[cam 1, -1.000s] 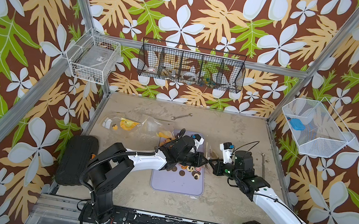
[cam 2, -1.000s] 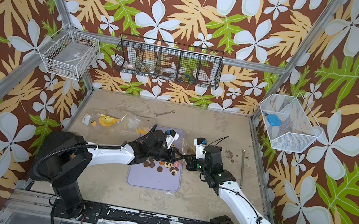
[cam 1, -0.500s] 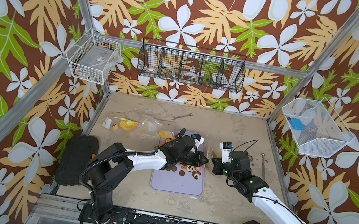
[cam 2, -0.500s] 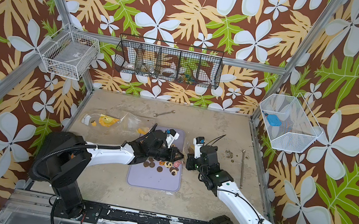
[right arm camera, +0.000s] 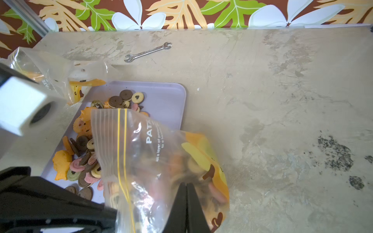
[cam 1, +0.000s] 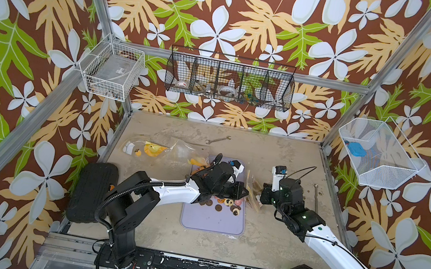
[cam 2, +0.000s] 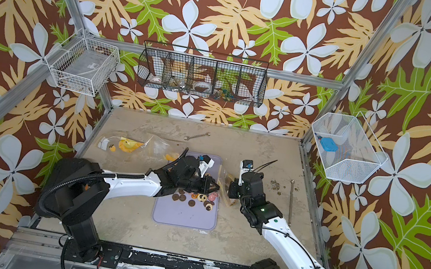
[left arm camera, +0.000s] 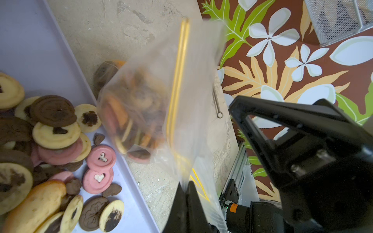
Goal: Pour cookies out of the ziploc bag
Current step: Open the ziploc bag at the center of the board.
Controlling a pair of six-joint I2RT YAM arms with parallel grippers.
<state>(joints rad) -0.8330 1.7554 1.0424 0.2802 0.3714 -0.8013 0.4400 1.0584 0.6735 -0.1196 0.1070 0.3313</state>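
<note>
A clear ziploc bag [right arm camera: 153, 153] with yellow zip lines hangs tilted over the right edge of the lavender tray [right arm camera: 165, 100], its mouth toward the tray. My left gripper [left arm camera: 186, 186] is shut on the bag's film near the zip lines. My right gripper [right arm camera: 186, 185] is shut beside the bag, holding nothing. Several cookies [left arm camera: 54, 131] in brown, tan, pink and orange lie heaped on the tray, and more sit inside the bag [left arm camera: 161, 100]. In both top views the bag [cam 1: 253, 195] [cam 2: 223, 192] shows between the two wrists, next to the cookies [cam 1: 226, 203] [cam 2: 197, 198].
A second plastic bag [cam 1: 163, 151] with yellow contents lies behind the tray's left corner. A wrench [cam 1: 218, 139] lies at the back, a thin metal rod [cam 1: 317, 196] at the right, and a black case [cam 1: 92, 191] at the left edge. Wire baskets hang on the walls.
The right wrist has drawn back a little from the bag. The left arm has hardly moved. Only the left gripper stays shut on the bag.
</note>
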